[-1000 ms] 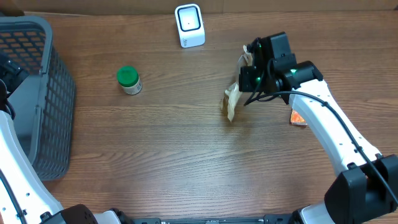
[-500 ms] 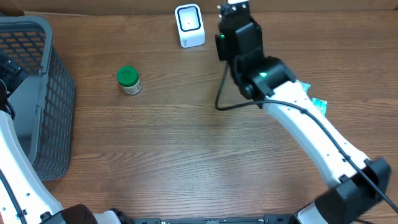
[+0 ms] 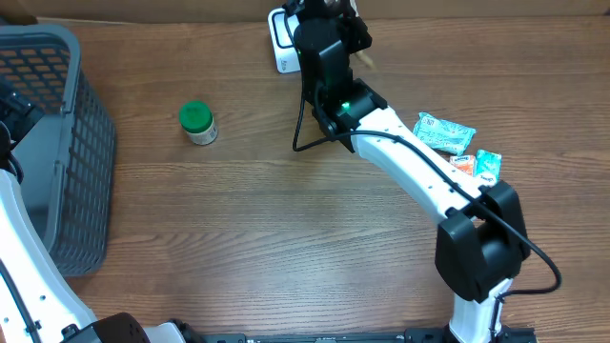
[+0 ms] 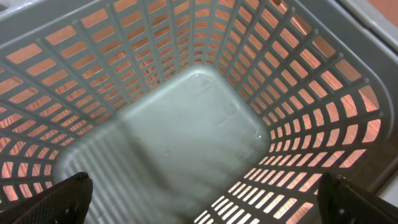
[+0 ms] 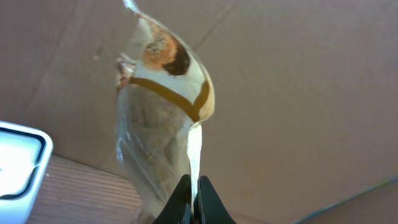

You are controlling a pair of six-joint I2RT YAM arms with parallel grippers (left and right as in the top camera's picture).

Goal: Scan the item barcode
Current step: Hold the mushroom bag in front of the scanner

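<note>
the right gripper [image 5: 193, 198] is clamped on the seam of the clear snack packet [image 5: 163, 124], held upright near the scanner [image 5: 17, 163]. its barcode, not seen here, should be turned squarely to the scanner and steadied. the left gripper [image 4: 214, 196] is spread wide over the basket [image 4: 186, 50].

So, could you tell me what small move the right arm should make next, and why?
Probably ease the packet across in front of the scanner: the right tool pinches its edge, but in the wrist view the scanner sits off at the lower left.
</note>
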